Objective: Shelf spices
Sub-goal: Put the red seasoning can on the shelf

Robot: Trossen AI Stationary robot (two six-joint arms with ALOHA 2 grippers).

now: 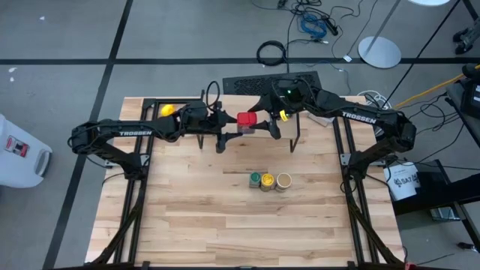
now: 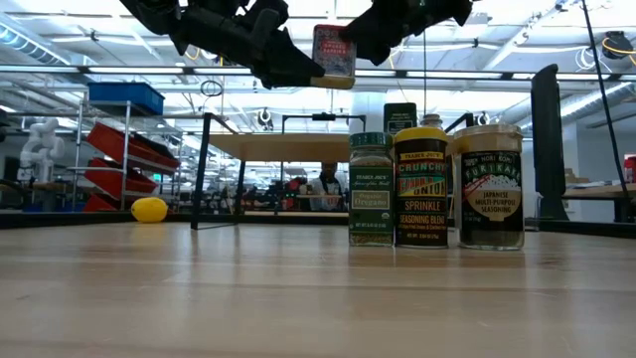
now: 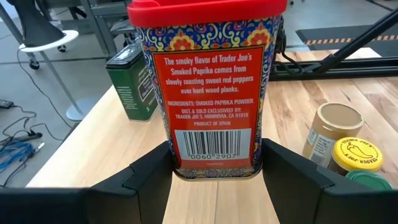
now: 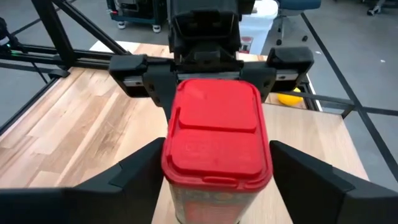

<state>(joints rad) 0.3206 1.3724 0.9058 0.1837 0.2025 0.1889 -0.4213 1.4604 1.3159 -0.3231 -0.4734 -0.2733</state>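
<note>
The red square tin (image 1: 246, 118) (image 2: 334, 52) is up in the air between both grippers, above the shelf (image 2: 288, 146), a light plank on thin black legs. My left gripper (image 3: 214, 168) reaches in from the left and is shut on the tin. My right gripper (image 4: 217, 149) hangs over the tin's red lid (image 4: 217, 130), open, one finger on each side. A dark rectangular box (image 2: 399, 114) (image 3: 132, 81) stands on the shelf. The green-lidded jar (image 1: 255, 178), yellow-lidded jar (image 1: 267, 181) and tan jar (image 1: 283, 181) stand in a row on the table. My left gripper pinches the tin's bottom end (image 3: 214, 163) between its two fingers, on two opposite side walls. It comes from the table's left, slanting down. The tin stands upright, lifted clear. My right gripper's fingers (image 4: 143, 168) lie close along the lid end; I cannot tell whether they touch.
A yellow lemon-like ball (image 1: 168, 110) (image 2: 149, 209) lies near the table's far left corner. The three jars (image 2: 421, 184) stand mid-table, nearer than the shelf. The near half of the table (image 1: 240, 232) is bare wood. Black frame rails run along both sides.
</note>
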